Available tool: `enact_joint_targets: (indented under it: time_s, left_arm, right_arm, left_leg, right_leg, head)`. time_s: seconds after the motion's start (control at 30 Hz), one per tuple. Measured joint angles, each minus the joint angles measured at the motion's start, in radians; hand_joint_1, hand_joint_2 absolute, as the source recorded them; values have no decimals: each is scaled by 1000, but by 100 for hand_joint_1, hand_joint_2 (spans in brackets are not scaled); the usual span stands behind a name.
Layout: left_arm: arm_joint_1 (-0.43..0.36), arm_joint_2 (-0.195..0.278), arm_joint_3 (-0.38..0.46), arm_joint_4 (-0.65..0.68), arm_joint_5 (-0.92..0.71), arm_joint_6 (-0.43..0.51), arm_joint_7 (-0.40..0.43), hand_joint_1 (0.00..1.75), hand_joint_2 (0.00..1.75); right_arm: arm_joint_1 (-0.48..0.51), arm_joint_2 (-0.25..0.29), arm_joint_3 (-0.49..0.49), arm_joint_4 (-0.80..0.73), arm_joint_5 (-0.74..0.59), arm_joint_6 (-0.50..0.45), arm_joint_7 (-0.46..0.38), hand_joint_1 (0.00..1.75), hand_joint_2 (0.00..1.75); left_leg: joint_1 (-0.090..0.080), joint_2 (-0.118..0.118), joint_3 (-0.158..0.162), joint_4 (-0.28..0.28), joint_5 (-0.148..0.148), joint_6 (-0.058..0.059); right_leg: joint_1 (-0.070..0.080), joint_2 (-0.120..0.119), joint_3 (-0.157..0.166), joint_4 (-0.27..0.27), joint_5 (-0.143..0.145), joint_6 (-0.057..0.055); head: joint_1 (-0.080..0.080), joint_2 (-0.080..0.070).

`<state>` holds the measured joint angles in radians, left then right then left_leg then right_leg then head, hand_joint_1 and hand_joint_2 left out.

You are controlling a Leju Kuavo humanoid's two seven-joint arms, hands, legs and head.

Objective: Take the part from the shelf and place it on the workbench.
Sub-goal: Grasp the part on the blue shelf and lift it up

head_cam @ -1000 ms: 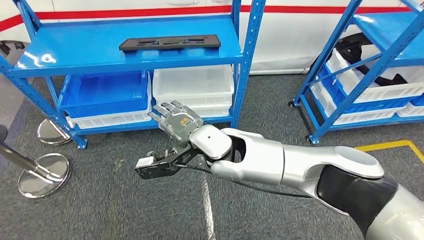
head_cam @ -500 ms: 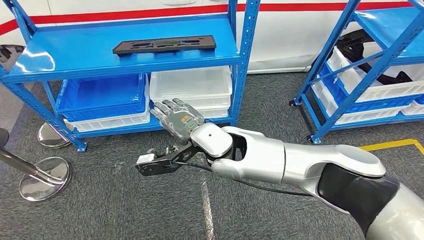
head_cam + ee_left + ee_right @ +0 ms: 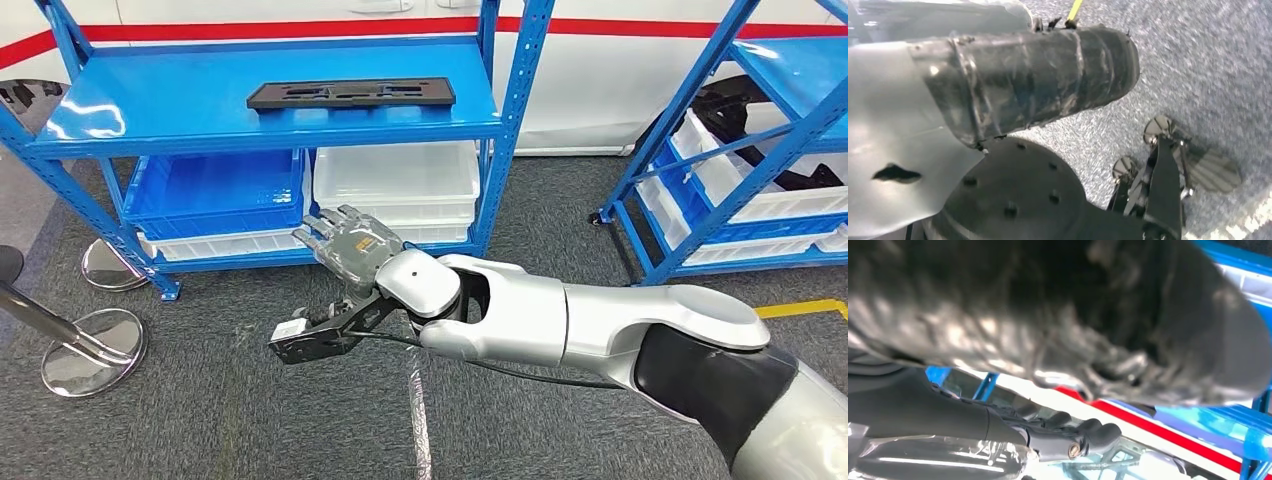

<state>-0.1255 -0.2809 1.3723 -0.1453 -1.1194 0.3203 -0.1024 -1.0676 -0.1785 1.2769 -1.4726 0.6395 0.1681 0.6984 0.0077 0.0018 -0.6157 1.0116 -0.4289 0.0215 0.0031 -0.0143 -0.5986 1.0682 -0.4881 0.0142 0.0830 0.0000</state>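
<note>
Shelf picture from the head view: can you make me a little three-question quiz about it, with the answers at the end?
1. True or false: the black part lies on the top board of the blue shelf.
2. Pick one. The right hand is: A) holding the part, B) holding nothing, fingers apart, C) inside a white bin.
3. Fill the gap: under the top board, beside the blue bin, sits a ____ bin.

Key: 1 true; 2 B; 3 white.
</note>
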Motion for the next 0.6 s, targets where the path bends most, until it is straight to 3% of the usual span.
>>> enact_joint_targets:
  time_s: [0.1, 0.13, 0.17, 0.2, 0.27, 0.3, 0.33, 0.4, 0.47, 0.53, 0.6]
  left_arm:
    - [3, 0, 0, 0, 0, 1, -3, 0, 0]
    - [3, 0, 0, 0, 0, 1, -4, 0, 0]
    - [3, 0, 0, 0, 0, 1, -5, 0, 0]
    - [3, 0, 0, 0, 0, 1, -5, 0, 0]
    - [5, 0, 1, 0, 0, 1, -6, 0, 0]
    - [4, -1, 1, 0, 0, 1, -7, 0, 0]
    - [4, -1, 1, 0, 0, 1, -8, 0, 0]
    - [3, -1, 1, 0, 0, 1, -10, 0, 0]
    - [2, -1, 1, 0, 0, 1, -11, 0, 0]
    - [2, -1, 1, 0, 0, 2, -11, 0, 0]
    - [3, -1, 1, 0, 0, 2, -11, 0, 0]
  right_arm:
    - [-4, 0, 9, 1, 0, 3, -2, 0, 0]
    - [-4, 0, 12, 1, -3, 2, -3, 0, 0]
    - [-3, 0, 17, 1, -5, 0, -4, 0, 0]
    - [-4, 0, 22, 1, -7, -1, -5, 0, 0]
    - [-5, 0, 26, 1, -7, -3, -6, 0, 0]
    - [-8, 0, 28, 1, -7, -3, -7, 0, 0]
    - [-11, 0, 31, 1, -7, -2, -8, 0, 0]
    - [-18, -1, 40, 1, -8, -2, -6, 0, 0]
    - [-22, -1, 48, 1, -9, -2, -3, 0, 0]
    - [-29, -1, 53, 1, -9, -2, -1, 0, 0]
    - [-32, -1, 61, 2, -10, -1, -1, 0, 0]
  left_leg:
    - [2, -9, 10, -2, -6, 10]
    - [2, -12, 12, -1, -9, 11]
    - [2, -15, 16, 0, -13, 11]
    - [2, -18, 21, 1, -17, 10]
    - [2, -23, 36, 1, -28, 6]
    - [1, -25, 40, 2, -33, 3]
    - [2, -25, 41, 2, -35, -2]
    - [2, -25, 39, 0, -36, -11]
    - [1, -23, 38, 4, -44, -22]
    - [0, -18, 13, 59, -75, -32]
    - [3, -15, -53, 183, -124, -37]
  right_leg:
    - [-6, 9, -94, 180, -70, 8]
    - [-7, 10, -125, 225, -75, 9]
    - [-8, 10, -139, 234, -61, 9]
    - [-8, 10, -134, 203, -28, 7]
    - [-7, 13, -82, 71, 52, -2]
    - [-4, 15, -57, 14, 76, -8]
    - [-1, 17, -40, -22, 84, -13]
    - [5, 20, -31, -40, 77, -21]
    - [-1, 20, -24, -51, 75, -27]
    - [-9, 18, -13, -60, 74, -35]
    - [-9, 15, -7, -60, 69, -41]
  head:
    - [2, 0]
    - [3, 0]
    - [3, 0]
    - [3, 0]
    - [2, 0]
    - [1, 0]
    - [1, 0]
    - [1, 0]
    - [1, 0]
    - [-3, 0]
    - [-6, 0]
